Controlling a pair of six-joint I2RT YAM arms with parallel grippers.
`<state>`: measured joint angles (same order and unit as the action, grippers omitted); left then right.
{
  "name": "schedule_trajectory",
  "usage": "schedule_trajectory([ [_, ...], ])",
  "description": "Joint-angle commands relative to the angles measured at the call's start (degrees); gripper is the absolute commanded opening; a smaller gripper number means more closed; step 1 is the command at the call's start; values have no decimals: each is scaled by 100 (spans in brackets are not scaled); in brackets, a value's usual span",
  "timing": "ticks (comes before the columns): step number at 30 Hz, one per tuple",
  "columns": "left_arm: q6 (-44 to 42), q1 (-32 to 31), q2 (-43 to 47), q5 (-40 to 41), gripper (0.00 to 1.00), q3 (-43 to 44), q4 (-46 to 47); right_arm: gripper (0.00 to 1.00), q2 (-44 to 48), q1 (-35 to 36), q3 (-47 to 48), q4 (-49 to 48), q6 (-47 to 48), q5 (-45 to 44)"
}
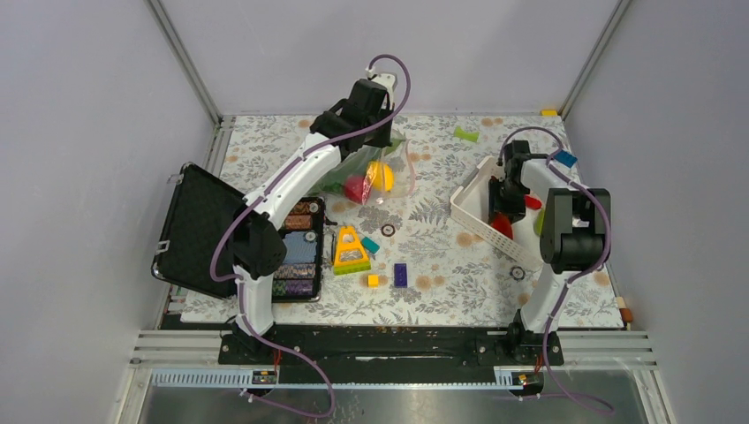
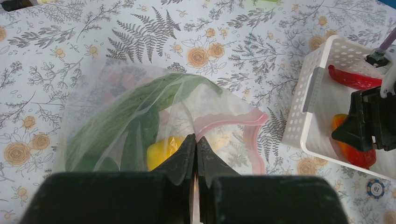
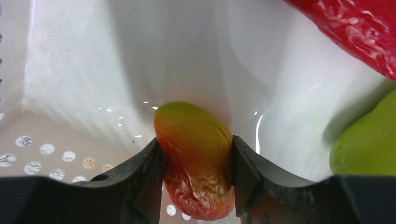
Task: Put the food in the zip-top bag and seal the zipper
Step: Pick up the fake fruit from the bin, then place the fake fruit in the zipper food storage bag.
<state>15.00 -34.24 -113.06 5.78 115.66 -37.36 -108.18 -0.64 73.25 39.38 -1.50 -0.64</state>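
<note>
The clear zip-top bag (image 1: 375, 177) lies at the table's far middle with a green cucumber (image 2: 116, 121), a yellow fruit (image 2: 161, 151) and a red ball-like fruit (image 1: 356, 188) inside. Its pink zipper (image 2: 233, 120) gapes open in a wavy loop. My left gripper (image 2: 196, 140) is shut on the bag's mouth edge at the zipper. My right gripper (image 3: 196, 151) is down inside the white basket (image 1: 472, 208), shut on a red-orange fruit with a yellow-green top (image 3: 194, 154). A red pepper piece (image 3: 355, 32) and a green piece (image 3: 369, 140) lie beside it in the basket.
An open black case (image 1: 199, 230) and a tray of coloured pieces (image 1: 300, 247) sit at the left. A yellow triangular toy (image 1: 351, 249), a blue brick (image 1: 400, 275), a small yellow brick (image 1: 373, 280) and a green brick (image 1: 465, 134) lie on the floral tablecloth.
</note>
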Motion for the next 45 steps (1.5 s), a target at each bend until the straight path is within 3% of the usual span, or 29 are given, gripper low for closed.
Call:
schedule_trajectory([
  [1, -3, -44, 536, -165, 0, 107, 158, 38, 679, 37, 72, -176, -212, -233],
  [7, -49, -243, 740, -118, 0, 80, 60, 23, 1726, 36, -324, -629, -503, -630],
  [11, -68, -430, 846, -107, 0, 93, 19, 18, 2457, 38, -668, -1006, -570, -601],
  [13, -55, -501, 859, -143, 0, 120, 19, 17, 2910, 37, -866, -1260, -539, -166],
  [18, -24, -612, 704, -163, 0, 338, -66, 16, 4273, 385, -1697, -2785, -1013, 2110],
  [23, 11, -630, 510, -156, 0, 540, -165, 15, 5061, 1599, -2224, -4479, -1318, 2673],
  [28, 29, -637, 499, -183, 0, 581, -233, 15, 4844, 2628, -2614, -6538, -1982, 2639],
  [31, 117, -643, 541, -169, 0, 594, -318, 16, 4423, 3054, -2646, -7409, -2078, 2077],
  [39, 266, -643, 712, -193, 0, 439, -332, 16, 3514, 3410, -2465, -8122, -1927, 935],
  [45, 238, -632, 825, -91, 0, 366, -373, 16, 3396, 3474, -2676, -7831, -1802, 139],
])
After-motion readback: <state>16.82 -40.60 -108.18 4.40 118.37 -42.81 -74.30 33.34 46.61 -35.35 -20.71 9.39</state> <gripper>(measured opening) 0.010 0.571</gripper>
